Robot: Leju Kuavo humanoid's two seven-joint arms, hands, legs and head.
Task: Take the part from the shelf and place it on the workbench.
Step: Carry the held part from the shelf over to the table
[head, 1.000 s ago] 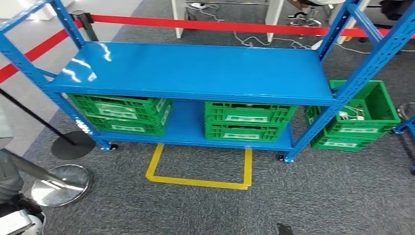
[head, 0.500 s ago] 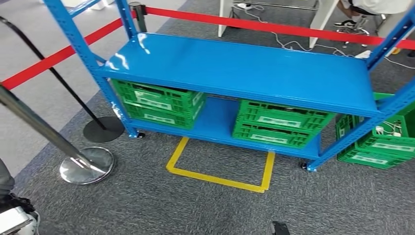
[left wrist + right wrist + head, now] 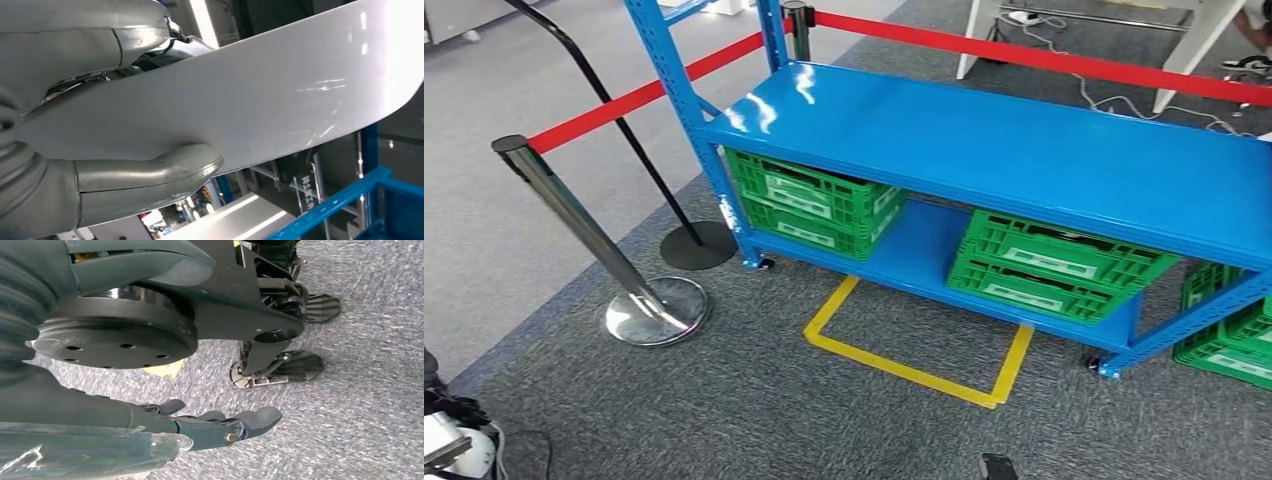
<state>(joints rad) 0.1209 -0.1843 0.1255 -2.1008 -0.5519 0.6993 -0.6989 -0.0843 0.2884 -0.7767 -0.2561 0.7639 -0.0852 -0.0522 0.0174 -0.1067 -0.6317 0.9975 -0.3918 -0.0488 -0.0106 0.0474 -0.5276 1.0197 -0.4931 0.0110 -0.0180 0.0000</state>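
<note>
Left hand (image 3: 115,180) grips the white curved part (image 3: 260,100), thumb pressed against one face, the rest of the hand on the other. Right hand (image 3: 210,427) hangs over grey carpet, fingers extended, holding nothing. Head view: chrome stanchion (image 3: 574,215) at 9 o'clock of the blue shelf (image 3: 1024,150); four green crates (image 3: 819,200) on its lower deck; yellow floor marking (image 3: 914,365) at its 6 o'clock.

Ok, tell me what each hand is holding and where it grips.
The left hand grips a white part by its edge. The right hand holds nothing.
</note>
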